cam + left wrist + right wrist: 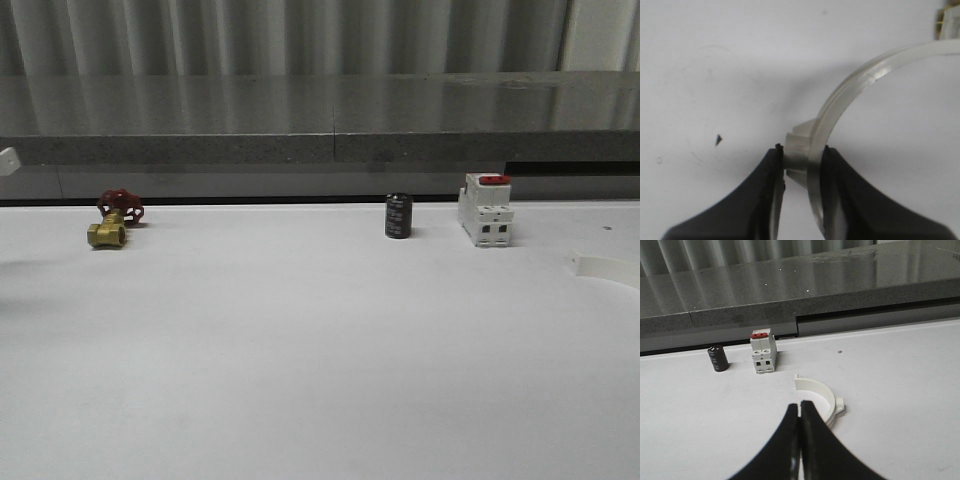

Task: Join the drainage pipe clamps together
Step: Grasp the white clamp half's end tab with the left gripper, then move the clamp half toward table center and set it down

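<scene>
White clamp halves (816, 394), black hands (802, 165), red-topped white breaker (485, 209), black cylinder (398, 216), brass valve (112, 222).

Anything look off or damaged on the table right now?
Nothing stands out. One clamp half sits pinched in the left gripper; the other clamp half lies intact on the table. Breaker and black cylinder stand upright.

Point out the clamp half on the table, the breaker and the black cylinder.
clamp half (816, 393), right wrist view, on its curved band.
breaker (486, 212), front view, on its white body.
black cylinder (398, 216), front view, on its side.
</scene>
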Robot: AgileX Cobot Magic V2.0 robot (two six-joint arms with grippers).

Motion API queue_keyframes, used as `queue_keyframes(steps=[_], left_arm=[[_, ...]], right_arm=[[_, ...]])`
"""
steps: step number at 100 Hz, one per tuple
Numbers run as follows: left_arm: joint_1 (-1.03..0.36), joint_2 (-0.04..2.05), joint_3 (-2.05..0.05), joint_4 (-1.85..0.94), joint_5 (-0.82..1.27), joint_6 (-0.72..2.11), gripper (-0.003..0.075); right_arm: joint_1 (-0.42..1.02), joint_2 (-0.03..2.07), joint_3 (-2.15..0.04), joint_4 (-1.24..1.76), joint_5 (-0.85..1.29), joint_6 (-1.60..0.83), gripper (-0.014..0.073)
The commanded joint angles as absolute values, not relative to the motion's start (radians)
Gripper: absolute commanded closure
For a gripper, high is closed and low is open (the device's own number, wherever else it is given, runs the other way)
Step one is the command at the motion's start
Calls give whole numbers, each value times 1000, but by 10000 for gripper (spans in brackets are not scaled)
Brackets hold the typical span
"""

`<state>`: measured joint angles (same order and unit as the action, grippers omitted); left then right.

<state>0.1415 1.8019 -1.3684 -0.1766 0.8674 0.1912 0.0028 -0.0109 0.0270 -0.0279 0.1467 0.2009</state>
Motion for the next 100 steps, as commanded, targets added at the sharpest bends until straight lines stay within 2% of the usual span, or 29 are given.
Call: queue_keyframes(steps=[1,33,54,78,100], left_arm=[[77,1731,-1395,-164,869,90,605],[-245,1736,-1395,-107,830,-204,605],[-402,1802,-1395,-88,753,-352,603],[-521,1901,-1398,-68,710,-458,603],[-552,1945,-1398,-65,692,-522,603]], right_arm=[[-4,-31,12,-42,67,199,662],[-4,-31,12,-42,67,199,662],[-4,-31,12,-42,67,199,662],[-4,-31,12,-42,67,199,662],[-4,-31,12,-42,67,199,662]])
